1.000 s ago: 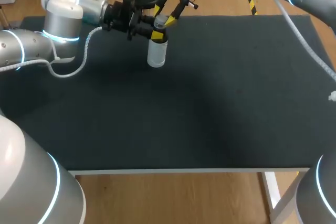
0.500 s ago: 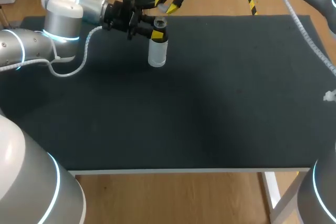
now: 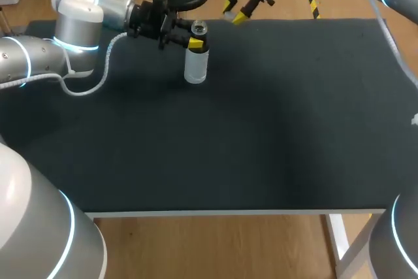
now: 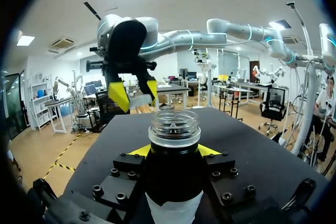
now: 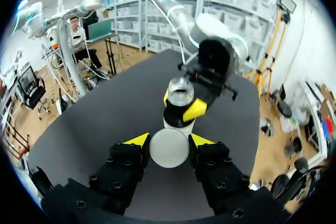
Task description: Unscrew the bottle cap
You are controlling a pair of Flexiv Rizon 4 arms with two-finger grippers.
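**Operator:** Where is the bottle?

**Spotter:** You'll find the white plastic bottle point(image 3: 196, 65) standing upright on the black table point(image 3: 261, 129). It is in the upper left of the head frame, near the far edge. Its clear threaded mouth is open and bare (your right wrist camera looks down into it).

**Operator:** And my left gripper?

**Spotter:** Your left gripper point(image 3: 191, 43) comes in from the left side of the frame, lying level with the table. Its yellow-tipped fingers press from both sides on the dark band just below the bottle's mouth. In your left wrist camera the bottle point(image 4: 174, 129) fills the space between the fingers, and a yellow tip shows on each side of it.

**Operator:** The cap?

**Spotter:** The round white cap point(image 5: 169, 150) is pinched between the two yellow fingertips of your right gripper point(image 5: 169, 141), with its flat face toward that wrist camera. It is apart from the bottle, which stands ahead of those fingers.

**Operator:** Where is that arm in the head frame?

**Spotter:** Your right gripper point(image 3: 236, 11) sits in the upper middle, by the table's far edge and to the right of the bottle, not touching it. The cap is small but visible there. From your left wrist camera the right gripper point(image 4: 134, 94) hangs beyond the bottle, higher than its mouth, with its fingers pointing down.
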